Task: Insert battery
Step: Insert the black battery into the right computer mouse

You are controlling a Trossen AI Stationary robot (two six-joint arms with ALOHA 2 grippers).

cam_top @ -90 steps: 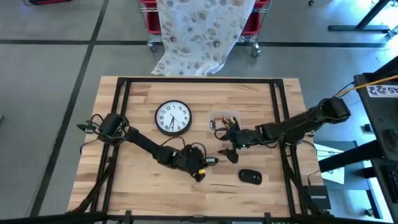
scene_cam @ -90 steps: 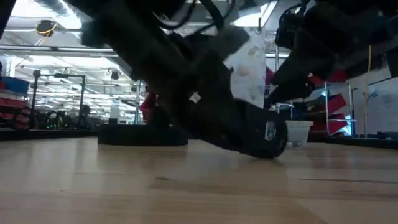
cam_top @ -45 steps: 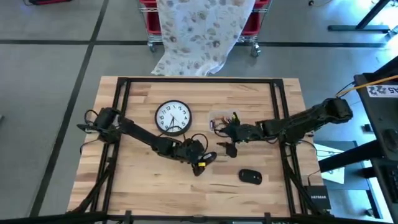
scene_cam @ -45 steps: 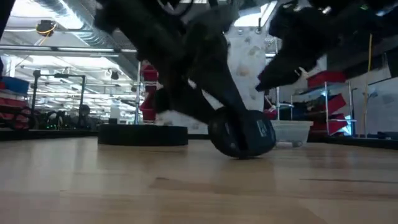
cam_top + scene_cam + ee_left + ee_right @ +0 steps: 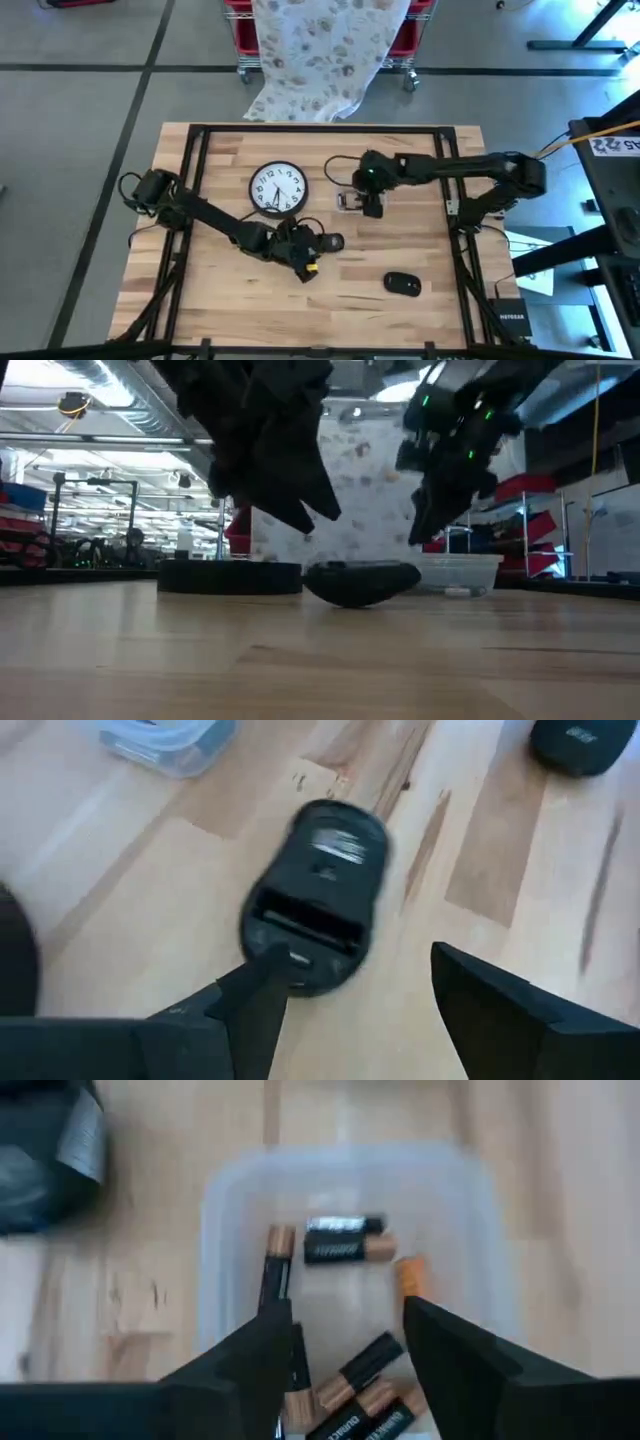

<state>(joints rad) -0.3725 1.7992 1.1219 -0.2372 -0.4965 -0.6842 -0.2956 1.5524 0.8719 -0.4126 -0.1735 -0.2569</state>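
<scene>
— Over the table from above, the right gripper hangs above the clear battery tray; the upturned mouse lies just right of the left gripper.

— At table height, that mouse rests flat now; half a second ago it was tipped up in the left arm's grasp.

— Left wrist: fingers spread, empty, compartment bare.

— Right wrist: fingers parted, nothing held. I'd drop straight onto one battery, lying clear of the others.
</scene>
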